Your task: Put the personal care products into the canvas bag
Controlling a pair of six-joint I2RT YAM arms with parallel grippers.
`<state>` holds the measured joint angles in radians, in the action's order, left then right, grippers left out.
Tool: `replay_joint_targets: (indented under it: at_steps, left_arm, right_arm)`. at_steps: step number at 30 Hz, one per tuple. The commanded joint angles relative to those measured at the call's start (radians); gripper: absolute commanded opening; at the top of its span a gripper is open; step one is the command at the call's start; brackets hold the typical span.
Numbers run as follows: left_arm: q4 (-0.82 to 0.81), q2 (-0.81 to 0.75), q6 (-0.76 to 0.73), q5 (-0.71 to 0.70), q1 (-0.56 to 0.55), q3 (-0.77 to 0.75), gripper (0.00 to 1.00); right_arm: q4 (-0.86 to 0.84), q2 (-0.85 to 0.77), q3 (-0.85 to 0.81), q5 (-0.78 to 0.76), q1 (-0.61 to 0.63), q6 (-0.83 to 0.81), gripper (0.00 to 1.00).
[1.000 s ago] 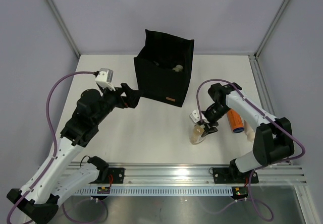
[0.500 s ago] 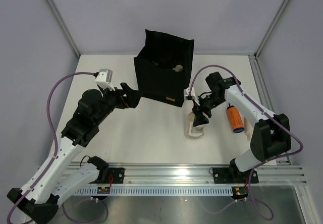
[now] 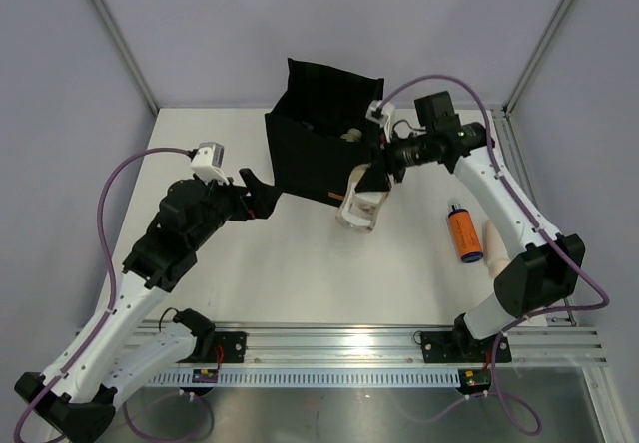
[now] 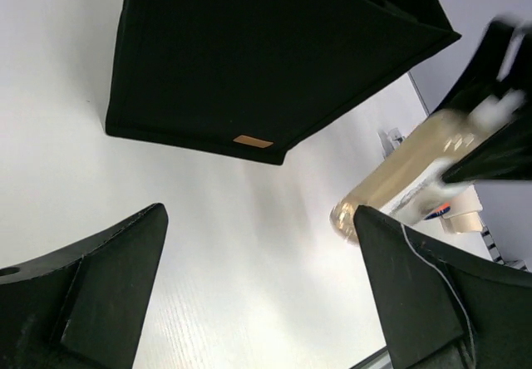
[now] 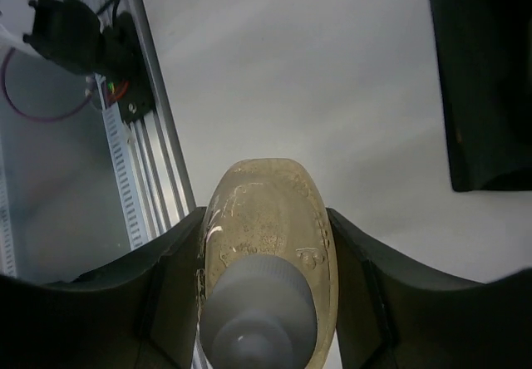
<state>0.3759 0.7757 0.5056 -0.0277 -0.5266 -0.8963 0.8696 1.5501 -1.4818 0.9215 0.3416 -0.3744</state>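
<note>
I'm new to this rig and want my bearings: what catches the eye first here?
An amber bottle hangs tilted in the air, clamped in the right gripper, in front of the black canvas bag. An orange bottle with a blue cap lies on the table at right; the left gripper hovers open by the bag's left corner.

The white table (image 3: 250, 263) carries the canvas bag (image 3: 319, 159), an orange bottle (image 3: 462, 235) and a cream tube (image 3: 493, 245).

Nothing here can be read. The small tan label (image 4: 252, 141) low on the black boxy fabric bag (image 4: 249, 53), centre of the left wrist view, shows no legible writing; marks on the translucent amber bottle (image 5: 266, 228) are too blurred.
</note>
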Motion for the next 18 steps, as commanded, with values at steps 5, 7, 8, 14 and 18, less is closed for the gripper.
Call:
replay_joint_targets:
  at_steps: [5, 7, 8, 14, 18]
  left_arm:
    - [0.02, -0.032, 0.013, -0.052, -0.003, -0.015, 0.99]
    - [0.026, -0.036, 0.016, -0.057, -0.003, -0.015, 0.99]
    - [0.027, -0.038, 0.017, -0.06, -0.003, -0.015, 0.99]
    - [0.055, -0.047, 0.03, -0.069, -0.003, -0.02, 0.99]
    - [0.075, -0.058, 0.042, -0.067, -0.003, -0.01, 0.99]
  right_arm:
    - [-0.26, 0.1, -0.489, 0.079, 0.01, 0.334, 0.0]
    - [-0.273, 0.183, -0.66, 0.045, 0.01, 0.354, 0.0]
    - [-0.274, 0.214, -0.723, 0.031, 0.011, 0.361, 0.0]
    - [-0.36, 0.487, -1.191, -0.145, 0.0, 0.424, 0.0]
    - [-0.435, 0.565, -1.27, -0.26, 0.008, 0.382, 0.0]
